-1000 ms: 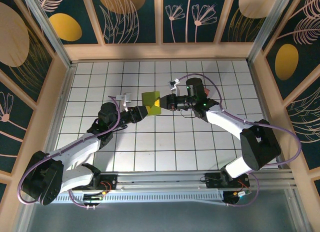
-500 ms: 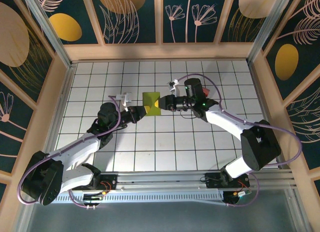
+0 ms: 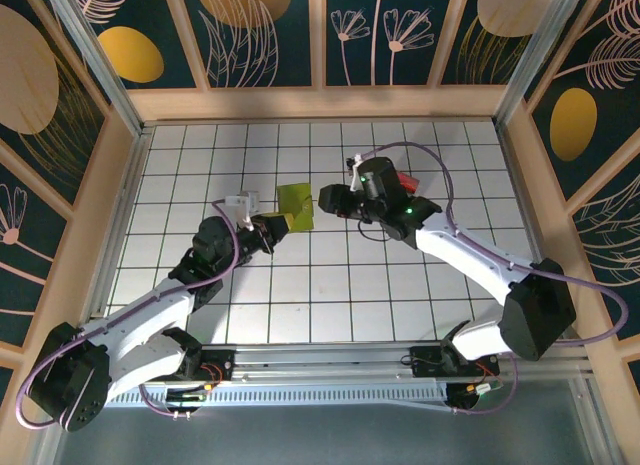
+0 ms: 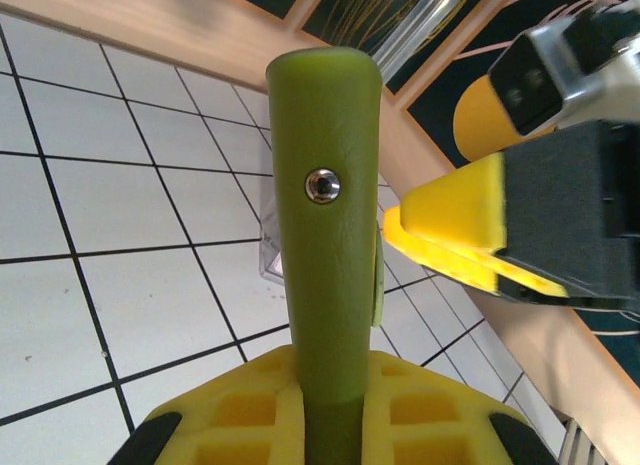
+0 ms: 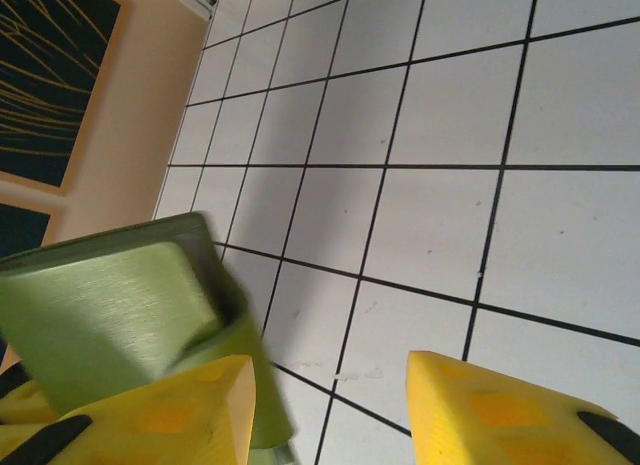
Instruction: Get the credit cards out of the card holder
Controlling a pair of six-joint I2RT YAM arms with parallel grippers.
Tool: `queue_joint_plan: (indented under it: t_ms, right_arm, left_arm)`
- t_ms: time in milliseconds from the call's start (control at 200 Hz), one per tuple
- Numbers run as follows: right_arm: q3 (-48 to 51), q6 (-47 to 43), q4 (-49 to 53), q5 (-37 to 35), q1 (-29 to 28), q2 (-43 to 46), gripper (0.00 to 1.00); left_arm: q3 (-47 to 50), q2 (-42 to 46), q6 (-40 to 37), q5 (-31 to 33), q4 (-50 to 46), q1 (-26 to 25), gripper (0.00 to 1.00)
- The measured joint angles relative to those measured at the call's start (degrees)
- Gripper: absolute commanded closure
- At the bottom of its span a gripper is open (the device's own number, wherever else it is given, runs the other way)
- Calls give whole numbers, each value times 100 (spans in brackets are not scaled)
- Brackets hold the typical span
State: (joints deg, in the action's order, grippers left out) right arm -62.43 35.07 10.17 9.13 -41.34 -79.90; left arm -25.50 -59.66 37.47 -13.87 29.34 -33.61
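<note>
The card holder (image 3: 295, 205) is a yellow-green folded case held off the tiles at mid-table. My left gripper (image 3: 274, 226) is shut on its lower left edge. In the left wrist view the card holder (image 4: 322, 235) stands edge-on with a metal snap stud, and my left gripper (image 4: 335, 363) clamps its base between yellow pads. My right gripper (image 3: 326, 198) is open just right of the holder. In the right wrist view the card holder (image 5: 95, 310) lies beside the left finger of my right gripper (image 5: 330, 395), with only tiles between the fingers. The credit cards are hidden.
White gridded tiles (image 3: 330, 285) cover the table inside a wooden rim (image 3: 320, 103) with patterned walls. A small clear plastic piece (image 4: 268, 253) shows behind the holder. The right arm's yellow finger (image 4: 460, 220) is close to the holder's right side.
My left gripper shut on the card holder. My right gripper opened, let go of the holder's right edge and now sits beside it. The holder shifted slightly left and tilted.
</note>
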Motion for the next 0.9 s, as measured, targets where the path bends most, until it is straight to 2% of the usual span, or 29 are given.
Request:
queue_joint_plan:
  t_ms: [245, 490, 896]
  right_arm:
    - [-472, 48, 234, -629, -535, -173, 56]
    - [-584, 26, 396, -748, -702, -632, 61]
    - [-756, -4, 428, -787, -741, -960, 62]
  left_arm:
    - [0, -269, 7, 133, 11, -55, 100]
    - [0, -385, 24, 164, 48, -55, 100]
    - [0, -466, 70, 199, 85, -55, 100]
